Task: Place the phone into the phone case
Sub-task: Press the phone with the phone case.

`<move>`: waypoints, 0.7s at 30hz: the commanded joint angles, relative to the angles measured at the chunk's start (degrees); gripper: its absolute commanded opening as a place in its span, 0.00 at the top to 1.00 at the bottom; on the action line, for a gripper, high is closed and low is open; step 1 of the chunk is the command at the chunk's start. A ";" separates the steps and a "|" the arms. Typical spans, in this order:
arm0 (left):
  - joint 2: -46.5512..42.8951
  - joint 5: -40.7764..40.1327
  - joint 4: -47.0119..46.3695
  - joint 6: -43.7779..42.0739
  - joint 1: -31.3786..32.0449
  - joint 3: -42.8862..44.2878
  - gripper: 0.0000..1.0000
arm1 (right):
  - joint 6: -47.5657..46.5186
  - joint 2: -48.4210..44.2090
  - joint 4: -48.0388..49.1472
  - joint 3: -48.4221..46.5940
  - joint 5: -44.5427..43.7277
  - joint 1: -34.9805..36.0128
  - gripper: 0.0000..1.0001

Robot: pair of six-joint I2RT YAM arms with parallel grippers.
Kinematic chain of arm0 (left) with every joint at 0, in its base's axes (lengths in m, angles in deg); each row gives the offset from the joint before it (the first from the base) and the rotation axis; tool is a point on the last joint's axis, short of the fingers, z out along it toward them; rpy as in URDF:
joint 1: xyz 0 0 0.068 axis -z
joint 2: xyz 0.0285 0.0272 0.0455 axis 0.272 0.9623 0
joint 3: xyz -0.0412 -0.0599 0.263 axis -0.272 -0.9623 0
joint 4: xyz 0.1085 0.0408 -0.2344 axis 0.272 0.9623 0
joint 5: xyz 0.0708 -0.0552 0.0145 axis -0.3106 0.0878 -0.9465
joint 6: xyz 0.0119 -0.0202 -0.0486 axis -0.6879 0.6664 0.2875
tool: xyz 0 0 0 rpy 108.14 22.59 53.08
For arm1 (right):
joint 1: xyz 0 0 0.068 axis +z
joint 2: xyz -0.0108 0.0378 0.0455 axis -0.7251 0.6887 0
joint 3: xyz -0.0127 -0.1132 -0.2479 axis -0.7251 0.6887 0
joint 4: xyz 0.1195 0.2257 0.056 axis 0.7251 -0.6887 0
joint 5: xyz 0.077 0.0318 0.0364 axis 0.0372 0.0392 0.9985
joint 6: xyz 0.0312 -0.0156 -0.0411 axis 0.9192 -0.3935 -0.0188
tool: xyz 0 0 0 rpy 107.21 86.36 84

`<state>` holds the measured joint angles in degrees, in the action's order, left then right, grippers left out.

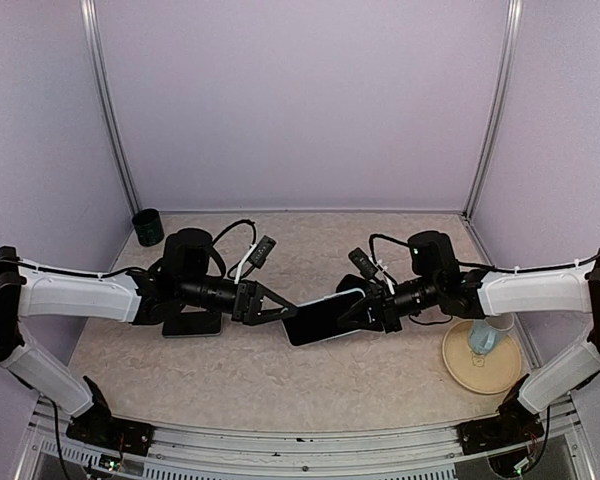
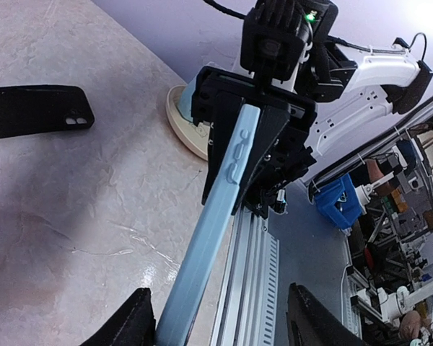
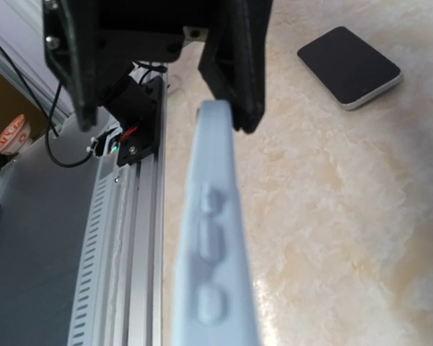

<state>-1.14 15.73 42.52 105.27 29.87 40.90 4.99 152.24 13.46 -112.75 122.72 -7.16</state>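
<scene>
i have the right gripper (image 1: 358, 310) clamped on one end of a light blue rubbery phone case (image 1: 320, 320), holding it off the beige marbled tabletop (image 1: 280, 380). its fingers (image 2: 274, 137) press on both broad faces, and the case's thin edge, with three moulded bumps along it, runs straight out from them. from above, the case's upper face looks dark; i cannot tell whether that is a phone's screen seated inside.

the left gripper (image 1: 286, 312) has its fingers (image 2: 126, 324) spread apart, one on each side of the case's free end, and the gap is much wider than the thin edge between them. the edge lies just beside one finger — i cannot tell if it touches.

beyond the right fingers, flat on the table, lies a dark rectangular slab with a pale rim (image 3: 350, 66). off to one side of the left fingers lies a flat black case with a camera cutout (image 2: 36, 109), well apart from them. behind the right gripper sits a round tan plate (image 1: 460, 368) carrying a pale blue cup-like object (image 1: 485, 338).
</scene>
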 commanded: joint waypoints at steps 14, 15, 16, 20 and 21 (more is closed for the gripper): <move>-1.53 4.41 -4.45 1.80 0.85 -1.58 0.63 | 2.32 -2.78 3.99 1.06 0.82 -2.21 1.00; -1.53 4.21 -4.43 1.80 0.85 -1.58 0.67 | 2.60 -2.81 4.06 0.99 0.86 -2.24 1.00; -1.52 3.93 -4.36 1.73 0.85 -1.54 0.70 | 2.89 -2.82 4.13 0.90 0.88 -2.37 1.00; -1.68 2.77 -3.50 1.24 0.85 -1.28 0.83 | 3.81 -2.66 4.09 0.55 0.44 -2.31 1.00; -1.70 2.40 -3.16 1.10 0.85 -1.11 0.87 | 3.87 -2.61 3.95 0.46 0.34 -2.31 1.00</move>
<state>-1.22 16.21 39.79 106.82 29.93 39.70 6.89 150.95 14.21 -112.05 126.46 -7.88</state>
